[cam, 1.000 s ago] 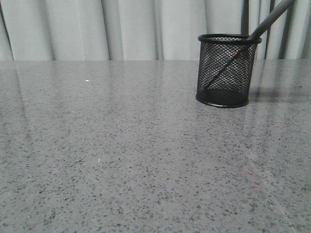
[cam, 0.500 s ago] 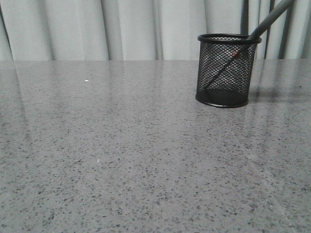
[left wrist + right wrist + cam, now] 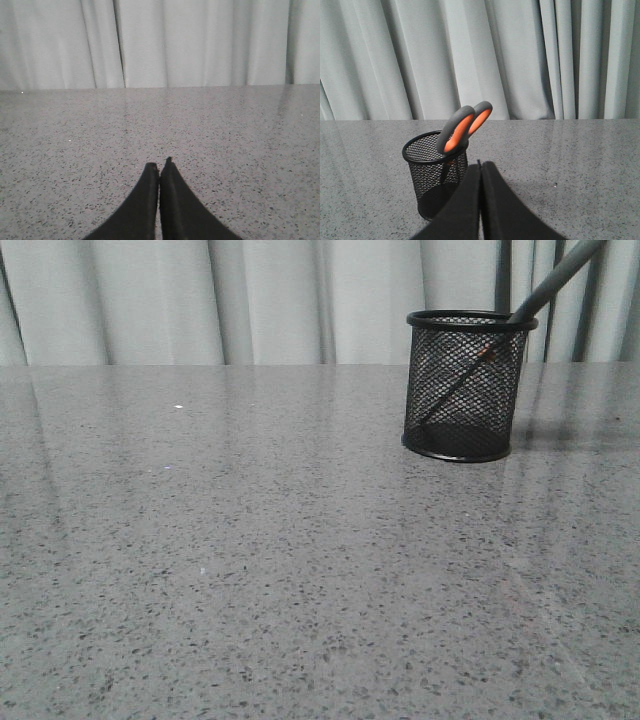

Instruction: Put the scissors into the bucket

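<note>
The black wire-mesh bucket (image 3: 462, 385) stands upright on the grey speckled table at the far right. The scissors (image 3: 555, 280) stand blades-down inside it, with the dark grey handles leaning out over the rim to the right. In the right wrist view the bucket (image 3: 434, 172) holds the scissors (image 3: 463, 127), whose orange-lined finger loops stick up above the rim. My right gripper (image 3: 480, 165) is shut and empty, well short of the bucket. My left gripper (image 3: 159, 166) is shut and empty over bare table. Neither gripper shows in the front view.
Pale grey curtains (image 3: 250, 300) hang behind the table's far edge. The grey speckled tabletop (image 3: 250, 560) stretches wide to the left of and in front of the bucket.
</note>
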Robot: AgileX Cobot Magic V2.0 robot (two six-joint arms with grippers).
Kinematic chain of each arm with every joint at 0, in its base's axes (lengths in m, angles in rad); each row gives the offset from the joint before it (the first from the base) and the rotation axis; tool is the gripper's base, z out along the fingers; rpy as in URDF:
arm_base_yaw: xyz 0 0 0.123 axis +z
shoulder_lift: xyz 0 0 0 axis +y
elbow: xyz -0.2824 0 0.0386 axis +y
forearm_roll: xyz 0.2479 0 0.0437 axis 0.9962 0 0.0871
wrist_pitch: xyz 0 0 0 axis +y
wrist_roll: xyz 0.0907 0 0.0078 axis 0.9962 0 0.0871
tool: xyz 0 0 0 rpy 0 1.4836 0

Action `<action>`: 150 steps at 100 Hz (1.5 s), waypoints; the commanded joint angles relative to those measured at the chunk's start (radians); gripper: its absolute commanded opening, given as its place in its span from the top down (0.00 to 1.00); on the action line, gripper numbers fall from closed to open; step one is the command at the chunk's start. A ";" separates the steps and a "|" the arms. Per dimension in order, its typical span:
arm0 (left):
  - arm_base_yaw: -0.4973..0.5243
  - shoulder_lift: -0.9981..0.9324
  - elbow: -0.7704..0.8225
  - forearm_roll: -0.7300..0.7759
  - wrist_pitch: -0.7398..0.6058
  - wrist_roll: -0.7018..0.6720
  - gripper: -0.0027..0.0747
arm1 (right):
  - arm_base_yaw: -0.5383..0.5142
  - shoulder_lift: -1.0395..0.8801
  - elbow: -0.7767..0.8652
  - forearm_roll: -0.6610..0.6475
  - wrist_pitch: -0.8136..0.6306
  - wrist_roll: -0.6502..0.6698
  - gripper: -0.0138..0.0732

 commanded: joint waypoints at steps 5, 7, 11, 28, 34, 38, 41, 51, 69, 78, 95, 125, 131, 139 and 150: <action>0.003 -0.026 0.028 -0.007 -0.068 -0.012 0.99 | -0.007 0.007 -0.028 0.003 -0.080 -0.001 0.92; 0.003 -0.026 0.028 -0.009 -0.068 -0.012 0.99 | -0.007 0.007 -0.028 0.003 -0.080 -0.001 0.92; 0.003 -0.026 0.028 -0.014 -0.070 -0.012 0.99 | -0.007 0.007 -0.028 0.003 -0.080 -0.001 0.92; 0.003 -0.026 0.028 -0.014 -0.078 -0.012 0.99 | -0.007 0.007 -0.028 0.003 -0.080 -0.001 0.92; 0.003 -0.026 0.028 -0.014 -0.078 -0.012 0.99 | -0.007 0.007 -0.028 0.003 -0.080 -0.001 0.92; 0.003 -0.026 0.028 -0.014 -0.078 -0.012 0.99 | -0.007 0.007 -0.028 0.003 -0.080 -0.001 0.92; 0.003 -0.026 0.028 -0.014 -0.078 -0.012 0.99 | -0.007 0.007 -0.028 0.003 -0.080 -0.001 0.92; 0.003 -0.026 0.028 -0.014 -0.078 -0.012 0.99 | -0.007 0.007 -0.028 0.003 -0.080 -0.001 0.92; 0.003 -0.026 0.028 -0.014 -0.078 -0.012 0.99 | -0.007 0.007 -0.028 0.003 -0.080 -0.001 0.92; 0.003 -0.026 0.028 -0.014 -0.078 -0.012 0.99 | -0.007 0.007 -0.028 0.003 -0.080 -0.001 0.92; 0.003 -0.026 0.028 -0.014 -0.078 -0.012 0.99 | -0.007 0.007 -0.028 0.003 -0.080 -0.001 0.92; 0.003 -0.026 0.028 -0.014 -0.078 -0.012 0.99 | -0.050 0.009 0.017 -0.147 -0.087 0.017 0.92; 0.003 -0.026 0.028 -0.014 -0.078 -0.012 0.99 | -0.093 -0.005 0.051 -0.175 -0.087 0.066 0.92; 0.003 -0.026 0.028 -0.014 -0.078 -0.012 0.99 | -0.133 -0.046 0.100 -0.307 -0.087 0.172 0.92; 0.003 -0.026 0.028 -0.014 -0.078 -0.012 0.99 | -0.155 -0.130 0.176 -0.386 -0.087 0.255 0.92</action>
